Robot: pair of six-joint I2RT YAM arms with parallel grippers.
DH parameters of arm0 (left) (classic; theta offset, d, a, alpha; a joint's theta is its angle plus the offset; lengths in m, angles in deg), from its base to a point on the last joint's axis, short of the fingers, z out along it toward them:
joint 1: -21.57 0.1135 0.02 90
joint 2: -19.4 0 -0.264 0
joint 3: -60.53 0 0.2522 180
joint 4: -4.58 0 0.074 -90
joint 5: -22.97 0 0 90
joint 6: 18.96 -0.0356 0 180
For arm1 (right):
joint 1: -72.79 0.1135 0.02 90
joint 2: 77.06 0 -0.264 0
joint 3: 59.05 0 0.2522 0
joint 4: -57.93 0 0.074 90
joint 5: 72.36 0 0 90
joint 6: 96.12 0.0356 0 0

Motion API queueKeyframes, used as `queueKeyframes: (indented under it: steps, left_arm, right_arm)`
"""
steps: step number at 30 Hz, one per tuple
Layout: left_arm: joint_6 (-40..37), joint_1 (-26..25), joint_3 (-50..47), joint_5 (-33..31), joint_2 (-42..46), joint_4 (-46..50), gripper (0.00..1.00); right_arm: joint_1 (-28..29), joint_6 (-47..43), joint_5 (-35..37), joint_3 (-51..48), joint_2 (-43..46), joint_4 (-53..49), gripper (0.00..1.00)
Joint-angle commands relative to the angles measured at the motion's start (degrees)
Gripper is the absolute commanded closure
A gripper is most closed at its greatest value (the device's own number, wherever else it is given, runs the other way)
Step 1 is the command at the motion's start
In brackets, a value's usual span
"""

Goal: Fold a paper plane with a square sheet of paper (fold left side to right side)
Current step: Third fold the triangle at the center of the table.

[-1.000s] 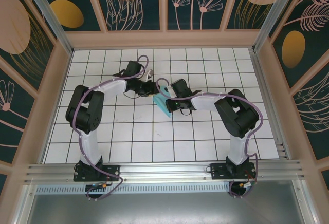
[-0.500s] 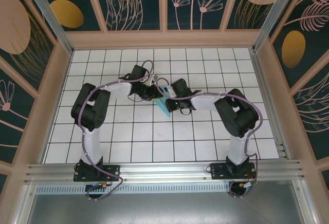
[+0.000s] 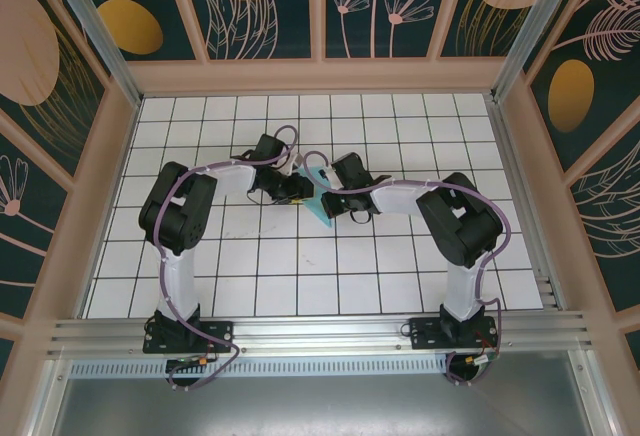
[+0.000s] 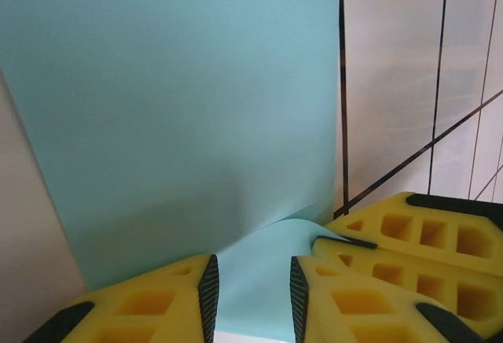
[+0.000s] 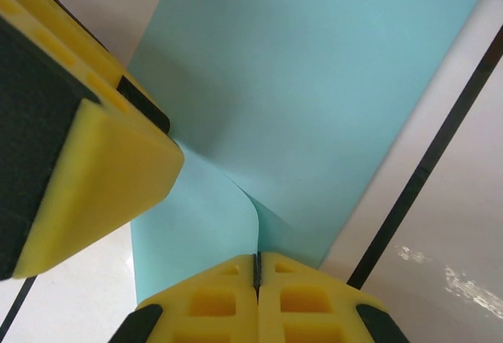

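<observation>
The square sheet of paper [image 3: 320,212] is light turquoise and lies partly folded at the middle of the white grid table, one flap curling up from the flat part. My right gripper [image 3: 327,197] is shut on the edge of that raised flap [image 5: 212,217]; its fingertips [image 5: 257,263] meet on the paper [image 5: 314,83]. My left gripper [image 3: 298,188] stands open just left of it, with its pads [image 4: 209,288] apart and the curled paper [image 4: 173,107] running between them untouched. The right fingers [image 4: 393,241] sit close beside it. The paper plane is not yet made.
The white tiled table [image 3: 400,256] is ringed by a low wooden frame [image 3: 320,76] with patterned panels behind. Both arms reach to the table's middle, their wrists almost touching. A metal rail [image 3: 320,331] runs along the near edge.
The left arm has lowered its open gripper to the sheet, beside the right gripper. The right gripper has kept its pinch and place.
</observation>
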Motion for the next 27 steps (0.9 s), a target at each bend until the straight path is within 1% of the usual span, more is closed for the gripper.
queueKeyframes:
  steps: [1, 5, 6, 12, 17, 19, 23, 25, 27]
  left_arm:
    - [-1.19, -0.27, -1.12, -1.47, -0.72, 0.02, 0.66]
    - [-1.33, -0.27, -1.46, -2.24, -0.92, 0.16, 0.67]
    - [-1.32, -0.23, -1.71, -2.39, -1.06, 0.01, 0.66]
    - [-1.19, -0.27, -2.44, -3.28, -2.2, -0.44, 0.67]
    - [-1.24, -0.27, -2.35, -3.87, -2.34, -0.35, 0.67]
    - [-1.17, -0.27, -2.35, -3.87, -2.31, -0.44, 0.67]
    - [-1.24, -0.27, -2.26, -3.99, -2.25, -0.35, 0.67]
    - [-1.24, -0.27, -2.21, -4.04, -2.28, -0.35, 0.67]
    - [-1.3, -0.28, -2.17, -4.08, -2.29, -0.35, 0.67]
  right_arm:
    - [0.32, -0.84, -0.6, 0.9, -2.16, -2.74, 1.0]
    - [-0.03, -0.32, -1.33, 1.45, -1.51, -2.63, 1.0]
    - [-0.25, -0.01, -1.71, 1.47, -0.93, -2.43, 0.98]
    - [-3.32, 2.81, -5.18, 0.98, 5.72, -2.21, 0.76]
    - [-4.96, 3.27, -9.49, -1.51, 10.93, -3.92, 0.64]
    - [-4.97, 3.97, -13.16, -2.99, 12.47, -3.62, 0.63]
    - [-4.08, 7.45, -23.54, -5.01, 12.66, -0.8, 0.63]
    - [-3.01, 8.17, -25.24, -4.31, 11.07, -1.23, 0.65]
    - [-1.98, 8.28, -25.48, -3.19, 9.47, -1.56, 0.65]
